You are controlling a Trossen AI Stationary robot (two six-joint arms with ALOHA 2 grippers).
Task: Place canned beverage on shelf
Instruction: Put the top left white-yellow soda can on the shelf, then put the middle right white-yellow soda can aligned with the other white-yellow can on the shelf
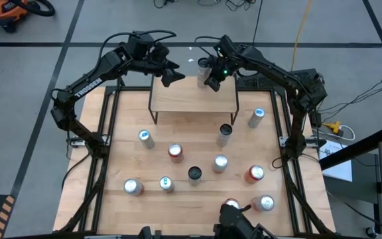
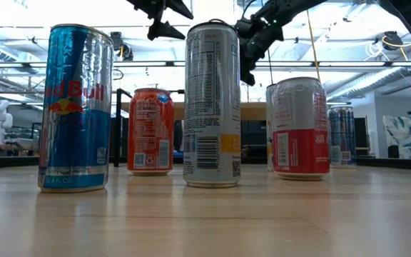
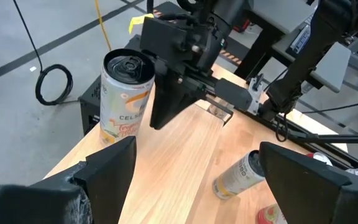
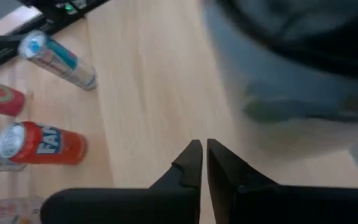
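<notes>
A pale canned beverage [image 3: 124, 93] stands upright on the far edge of the shelf [image 3: 185, 155], a small light-wood top on black legs [image 1: 194, 99]. In the high view the can [image 1: 203, 64] shows just beyond my right gripper [image 1: 212, 82]. My right gripper [image 4: 204, 144] is shut with nothing between its fingers. It slants down over the shelf top right beside the can. My left gripper [image 3: 197, 144] hangs open above the shelf's far left corner [image 1: 173, 74], facing the can, with nothing between its fingers. My right gripper stands with its shut fingers [image 3: 161, 115] close against the can's side [image 3: 146, 93], coming from above on a slant. Whether they touch the can, I cannot tell.
Several cans stand on the wooden tabletop nearer than the shelf, among them a silver one [image 1: 146, 138], a red one [image 1: 175, 152], a dark-topped one [image 1: 225, 133] and a tall slim one [image 1: 256, 117]. Most of the shelf top is bare wood.
</notes>
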